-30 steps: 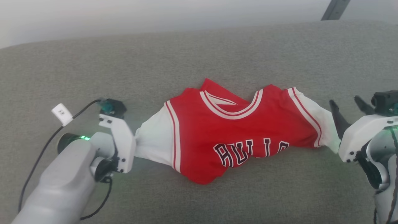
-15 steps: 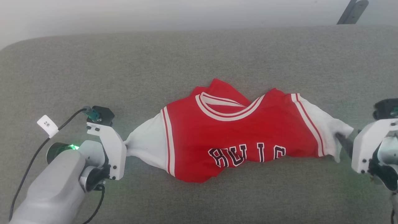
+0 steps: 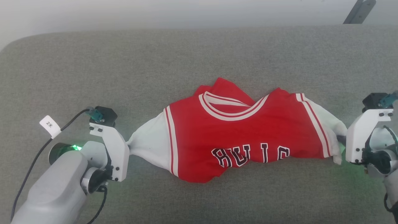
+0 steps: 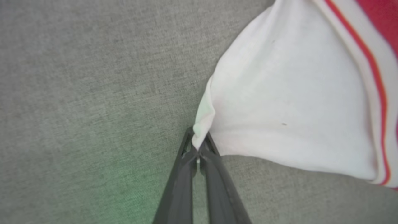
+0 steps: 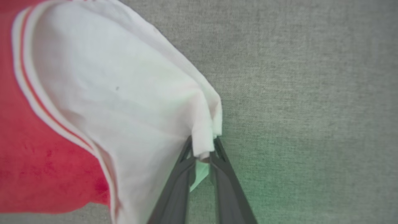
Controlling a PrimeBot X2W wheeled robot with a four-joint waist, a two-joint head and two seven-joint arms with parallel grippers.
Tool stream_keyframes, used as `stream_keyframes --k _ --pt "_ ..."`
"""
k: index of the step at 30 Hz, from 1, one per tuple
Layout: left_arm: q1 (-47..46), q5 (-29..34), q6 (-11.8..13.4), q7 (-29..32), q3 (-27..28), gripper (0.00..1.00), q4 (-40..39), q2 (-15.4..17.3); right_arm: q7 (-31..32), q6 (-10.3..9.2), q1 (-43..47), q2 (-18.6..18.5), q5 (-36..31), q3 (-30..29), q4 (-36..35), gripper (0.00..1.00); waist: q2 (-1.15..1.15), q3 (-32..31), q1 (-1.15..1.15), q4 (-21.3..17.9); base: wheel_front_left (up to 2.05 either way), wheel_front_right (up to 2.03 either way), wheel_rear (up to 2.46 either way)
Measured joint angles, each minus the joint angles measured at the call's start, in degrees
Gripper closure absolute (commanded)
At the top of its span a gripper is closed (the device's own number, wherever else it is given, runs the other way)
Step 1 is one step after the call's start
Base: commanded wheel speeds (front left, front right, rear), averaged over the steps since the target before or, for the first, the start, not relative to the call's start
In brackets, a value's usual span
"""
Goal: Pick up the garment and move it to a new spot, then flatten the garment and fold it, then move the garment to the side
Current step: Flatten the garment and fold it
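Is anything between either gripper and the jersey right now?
Nothing visible. The left gripper pinches one white sleeve of the garment, and the right gripper grips the other sleeve. Both are directly on the cloth, over the grey surface.

Worktop point(image 3: 199, 56): covered in grey woven fabric, fine weave, even colour, spanning the full width of the head view. Far left corner is rounded; the far edge runs straight across. Weave reads plainly in both wrist views.

Green tint point(image 3: 351, 174) lies on the fabric at near right, with a fainter patch at near left. Both wrist views show the same tint on the fabric.

Beyond the far edge: pale background point(image 3: 155, 12), blurred. Dark grey slanted bar point(image 3: 359, 11) at far right, cut by the top edge; what it is cannot be told.
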Motion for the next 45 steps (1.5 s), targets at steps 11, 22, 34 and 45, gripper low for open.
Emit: stream_keyframes --k 11,22,34,45 --pt "-0.55 -1.04 0.20 -0.86 2.02 1.00 -3.07 2.03 -4.13 -0.01 -5.31 -0.41 3.30 0.16 0.54 1.00 0.00 -1.56 0.00 0.13 0.00 0.00 0.00" --pt "-13.62 0.29 -0.04 0.62 5.68 1.00 -10.09 7.80 -6.68 -0.01 -14.94 2.82 0.42 -1.29 -4.75 1.00 0.00 -7.18 0.00 -0.54 0.00 0.00 0.00" --pt "-29.11 3.96 -1.67 -1.25 7.82 1.00 -8.05 9.70 -10.45 -0.04 -26.55 7.72 -3.47 -5.27 -7.73 1.00 0.00 -13.18 0.00 -1.46 0.00 0.00 0.00" --pt "-36.89 5.88 -4.12 -5.53 7.60 1.00 -1.31 7.92 -13.59 -0.04 -31.69 10.58 -6.98 -6.51 -5.43 1.00 0.00 -13.16 0.00 -1.42 0.00 0.00 0.00"
